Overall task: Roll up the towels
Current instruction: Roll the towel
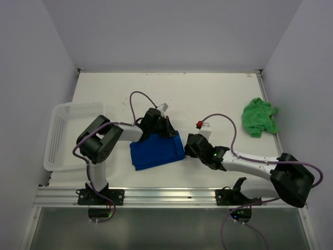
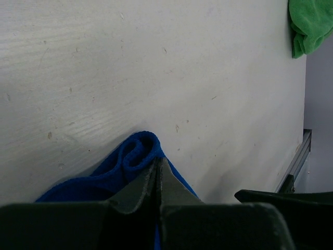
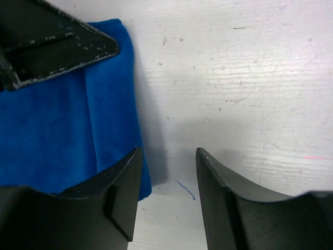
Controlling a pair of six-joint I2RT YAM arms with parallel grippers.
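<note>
Handling the blue towel (image 1: 156, 151) should be easy in weight but tricky in form. It is light, soft and limp, so it will sag and unroll if nothing presses it, and its fleecy pile will probably drag a little on the tabletop (image 1: 208, 88) rather than slide. It lies in the middle of the tabletop between the two arms, folded into a thick rectangle, with one far corner curled into a small roll. The left claw (image 2: 157, 165) is clenched at that curled corner and seems to nip a fold of the cloth, though the wrist view is too close to be sure. The right claw (image 3: 166, 153) is released, its jaws apart over bare tabletop, one finger over a corner of the towel and nothing between them. A good hold, I judge, is the rolled edge itself, at both ends. The green towel (image 1: 259, 117) is a crumpled heap near the right edge, well apart. The tabletop is white and matt with fine scratches; a white mesh basket (image 1: 58, 138) stands at the left.
</note>
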